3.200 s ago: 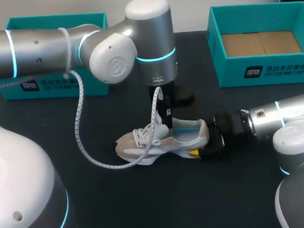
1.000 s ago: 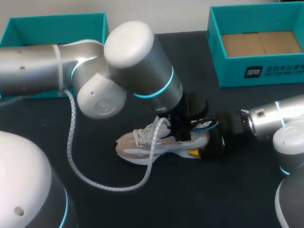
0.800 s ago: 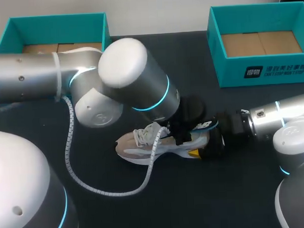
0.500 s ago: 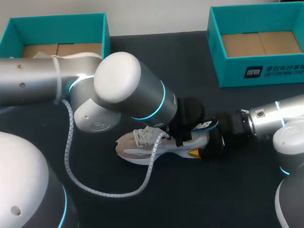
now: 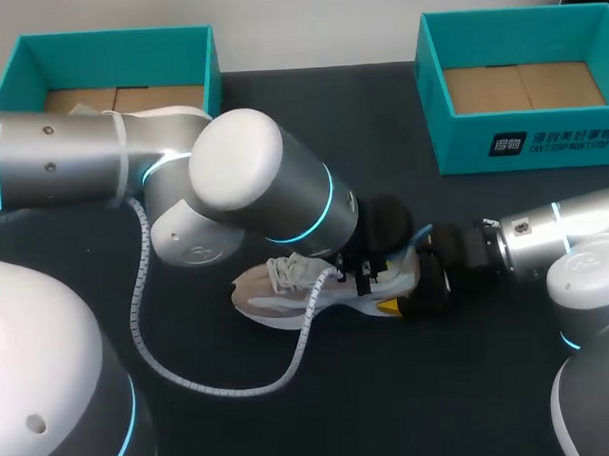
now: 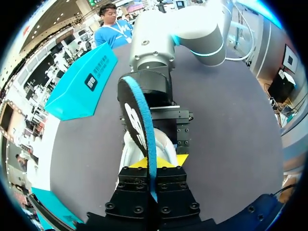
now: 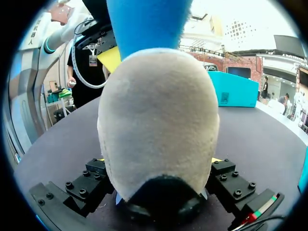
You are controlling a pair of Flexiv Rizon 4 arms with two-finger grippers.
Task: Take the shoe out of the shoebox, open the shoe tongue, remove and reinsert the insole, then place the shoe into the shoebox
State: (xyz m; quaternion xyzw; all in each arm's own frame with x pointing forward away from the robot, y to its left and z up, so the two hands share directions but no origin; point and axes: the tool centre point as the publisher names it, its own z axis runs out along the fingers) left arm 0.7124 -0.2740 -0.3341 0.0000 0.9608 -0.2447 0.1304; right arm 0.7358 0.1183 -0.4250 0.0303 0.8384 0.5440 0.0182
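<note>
Holding the shoe (image 5: 262, 295) by its heel, the right gripper (image 5: 415, 284) is clamped tight, so the shoe sits steady on the black table (image 5: 390, 385). The left gripper (image 6: 153, 166) pinches the blue insole (image 6: 139, 120) on its edge just above the shoe's opening, maybe so it can slide. The left arm (image 5: 243, 180) and its white cable (image 5: 147, 294) hide much of the shoe from above. The right shoebox (image 5: 522, 140) and the left shoebox (image 5: 108, 45) sit well apart

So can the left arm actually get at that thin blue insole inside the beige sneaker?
Yes, it seems so: the left gripper is shut on the thin blue insole, which stands up out of the beige sneaker. The right gripper clamps the heel, and nothing blocks the way.
</note>
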